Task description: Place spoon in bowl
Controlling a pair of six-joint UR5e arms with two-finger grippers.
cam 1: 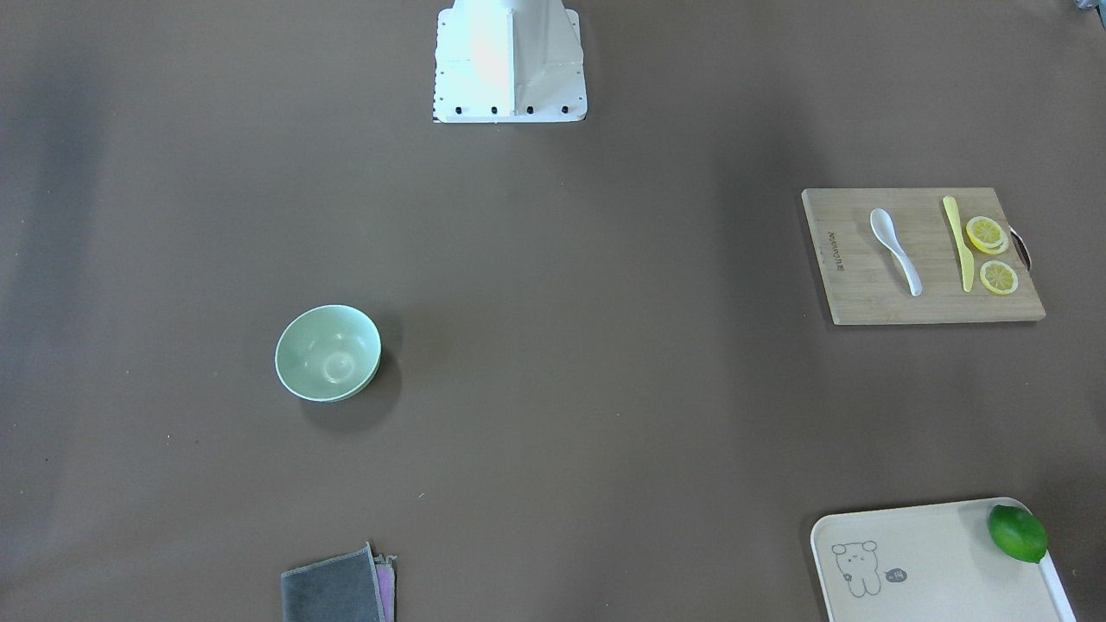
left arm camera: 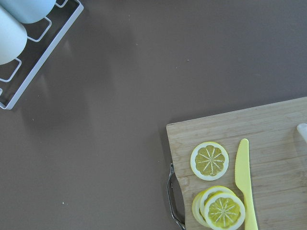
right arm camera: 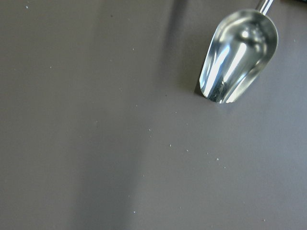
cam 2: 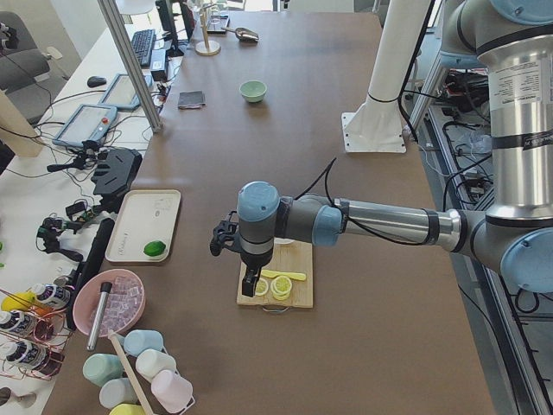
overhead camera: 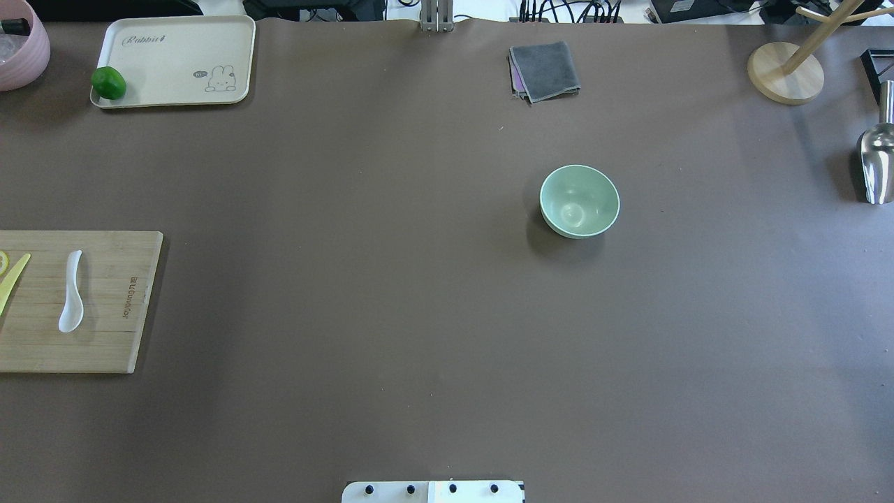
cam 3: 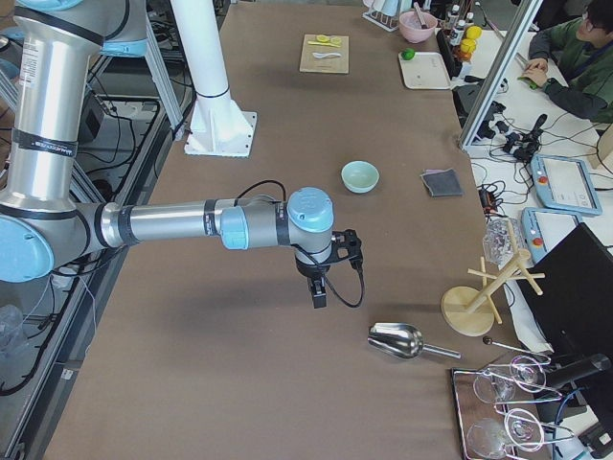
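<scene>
The white spoon [cam 1: 894, 250] lies on a wooden cutting board [cam 1: 864, 298], scoop toward the robot; it also shows in the overhead view [overhead camera: 72, 293]. The mint-green bowl [cam 1: 328, 352] stands empty on the table, far from the board, and shows in the overhead view [overhead camera: 580, 201]. My left gripper [cam 2: 251, 288] shows only in the exterior left view, hanging above the board's lemon end; I cannot tell if it is open. My right gripper [cam 3: 319, 295] shows only in the exterior right view, above bare table between the bowl [cam 3: 360, 176] and a metal scoop; I cannot tell if it is open.
A yellow knife [cam 1: 957, 242] and lemon slices [cam 1: 987, 233] lie on the board beside the spoon. A cream tray [cam 1: 933, 561] holds a lime [cam 1: 1017, 533]. A grey cloth [cam 1: 333, 587] lies at the table's operator edge. A metal scoop [overhead camera: 876, 161] and a wooden stand [overhead camera: 786, 70] are at the far right.
</scene>
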